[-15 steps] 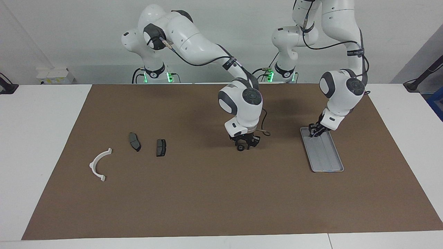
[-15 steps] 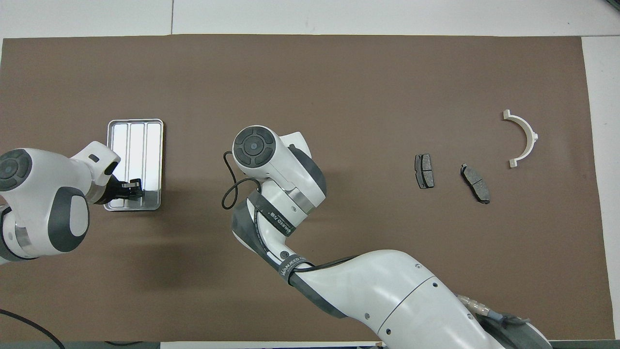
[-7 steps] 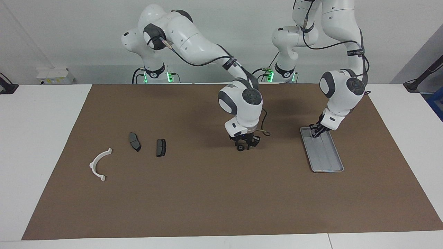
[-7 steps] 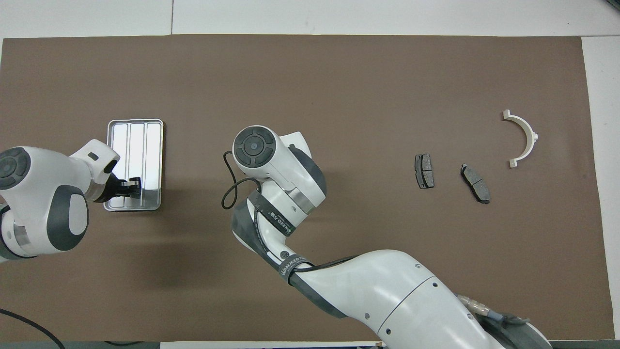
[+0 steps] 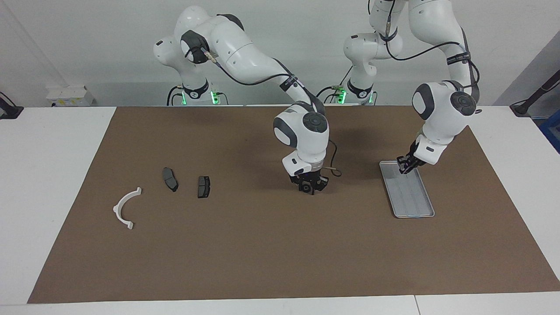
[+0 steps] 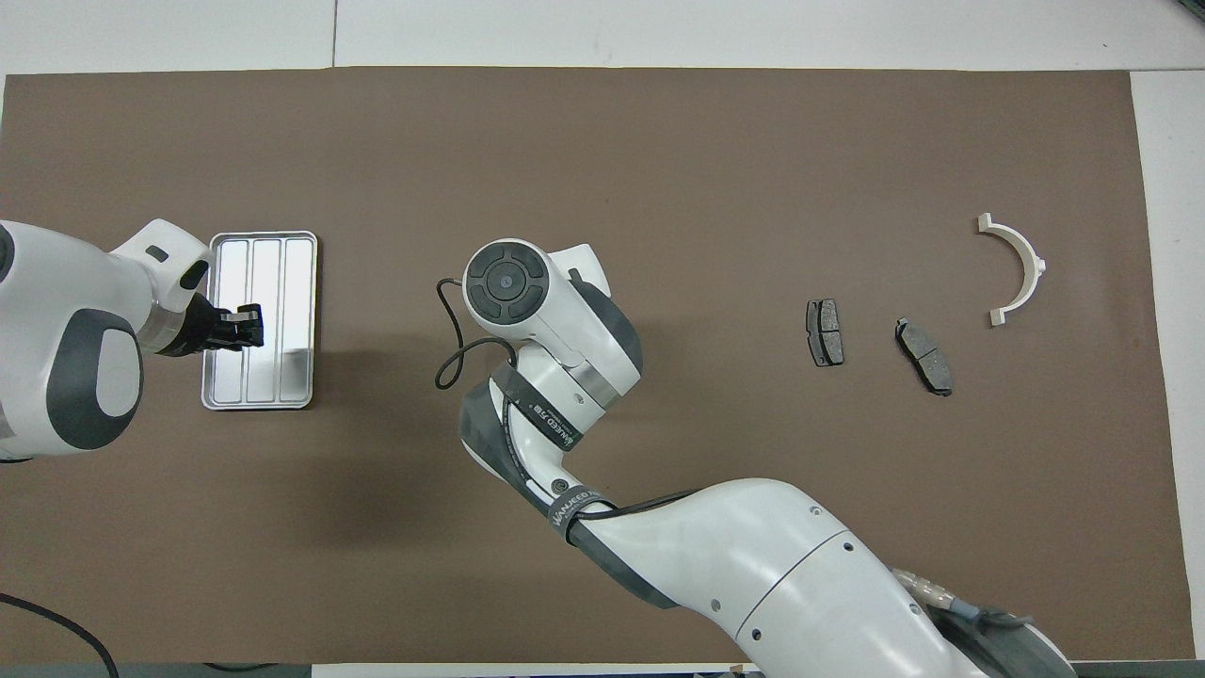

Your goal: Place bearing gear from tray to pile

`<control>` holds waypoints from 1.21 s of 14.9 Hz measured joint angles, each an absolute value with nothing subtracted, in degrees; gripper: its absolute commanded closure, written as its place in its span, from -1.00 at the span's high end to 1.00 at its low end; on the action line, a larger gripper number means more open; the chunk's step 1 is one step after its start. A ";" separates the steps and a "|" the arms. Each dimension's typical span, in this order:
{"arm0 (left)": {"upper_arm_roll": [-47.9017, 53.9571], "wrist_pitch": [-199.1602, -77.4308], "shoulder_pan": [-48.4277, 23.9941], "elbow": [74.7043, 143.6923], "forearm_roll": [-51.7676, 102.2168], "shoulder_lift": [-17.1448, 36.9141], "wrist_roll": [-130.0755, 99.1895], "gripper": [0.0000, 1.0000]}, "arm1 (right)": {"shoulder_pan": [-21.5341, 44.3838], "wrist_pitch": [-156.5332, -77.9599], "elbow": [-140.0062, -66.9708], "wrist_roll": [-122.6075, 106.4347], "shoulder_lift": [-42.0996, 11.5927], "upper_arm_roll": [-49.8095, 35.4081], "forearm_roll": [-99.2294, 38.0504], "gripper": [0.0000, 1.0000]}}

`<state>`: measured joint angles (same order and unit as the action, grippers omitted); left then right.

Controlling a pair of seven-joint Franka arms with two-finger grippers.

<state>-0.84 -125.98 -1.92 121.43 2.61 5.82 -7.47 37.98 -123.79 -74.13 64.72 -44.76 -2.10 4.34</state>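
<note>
The small dark round bearing gear [image 5: 306, 188] is between the fingers of my right gripper [image 5: 309, 187], low over the middle of the brown mat. I cannot tell if it touches the mat. In the overhead view that gripper and the gear are hidden under the right wrist. My left gripper [image 5: 405, 166] hangs over the middle of the silver tray's [image 5: 415, 206] length, and shows in the overhead view [image 6: 247, 325] over the tray [image 6: 282, 273]. No part shows in the tray. The pile lies toward the right arm's end: a white bracket [image 5: 117, 208] and two brake pads [image 5: 170, 179] [image 5: 203, 187].
The brown mat [image 5: 262, 253] covers most of the white table. In the overhead view the bracket [image 6: 1036, 265] and the pads [image 6: 825, 332] [image 6: 923, 356] lie well apart from the right arm. A small white box [image 5: 70, 95] stands at the table's edge by the right arm's base.
My left gripper has risen off the tray floor and shifted a little along the tray. My right wrist has turned and moved slightly and its fingers are closing on the gear.
</note>
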 measured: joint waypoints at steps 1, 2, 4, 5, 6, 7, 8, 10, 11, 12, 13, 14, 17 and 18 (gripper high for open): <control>-0.76 -125.93 -2.27 121.32 2.61 5.85 -8.00 -1.00 | 37.98 -123.81 -74.16 64.88 -44.75 -2.08 4.34 -0.52; -0.76 -125.92 -2.48 121.32 2.61 5.91 -8.27 -1.00 | 37.97 -123.81 -74.17 65.05 -44.74 -2.08 4.34 -0.76; -0.77 -125.92 -2.58 121.32 2.61 6.06 -9.08 -1.00 | 37.95 -123.71 -74.14 65.07 -44.60 -1.94 4.41 -1.00; -0.75 -125.92 -2.77 121.32 2.61 6.11 -9.75 -1.00 | 37.96 -123.76 -74.15 65.06 -44.51 -1.91 4.46 -1.00; -0.70 -125.92 -3.11 121.31 2.61 6.12 -10.37 -1.00 | 37.87 -123.61 -74.09 65.07 -44.60 -1.87 4.48 -1.00; -0.70 -125.92 -3.50 121.31 2.61 6.13 -10.88 -1.00 | 37.68 -122.74 -73.87 65.02 -44.60 -1.85 4.52 -1.00; -0.70 -125.92 -3.79 121.30 2.61 6.13 -11.36 -1.00 | 37.31 -120.86 -73.46 64.66 -44.59 -1.80 4.63 -1.00; -0.70 -125.92 -4.20 121.08 2.61 6.14 -12.94 -1.00 | 36.15 -116.67 -71.98 62.92 -44.23 -1.80 4.63 -1.00; -0.66 -125.92 -4.52 120.74 2.61 6.17 -14.19 -1.00 | 35.60 -114.18 -70.99 61.54 -43.74 -1.83 4.63 -1.00; -0.66 -125.92 -5.30 120.11 2.62 6.26 -16.13 -1.00 | 34.97 -111.10 -69.77 59.38 -43.03 -1.83 4.63 -1.00; -0.62 -125.91 -6.69 119.33 2.63 6.43 -18.87 -1.00 | 34.15 -107.76 -68.48 56.28 -41.96 -1.83 4.63 -1.00; -0.54 -125.89 -8.60 118.41 2.63 6.70 -22.17 -1.00 | 32.90 -104.62 -67.41 52.35 -40.55 -1.85 4.57 -1.00; -0.26 -125.89 -16.35 114.59 2.66 8.37 -33.35 -1.00 | 26.44 -98.45 -66.40 36.60 -35.61 -1.97 3.89 -1.00; -0.22 -125.89 -19.24 112.80 2.66 9.57 -36.97 -1.00 | 23.85 -97.34 -66.40 30.96 -34.47 -1.98 3.82 -1.00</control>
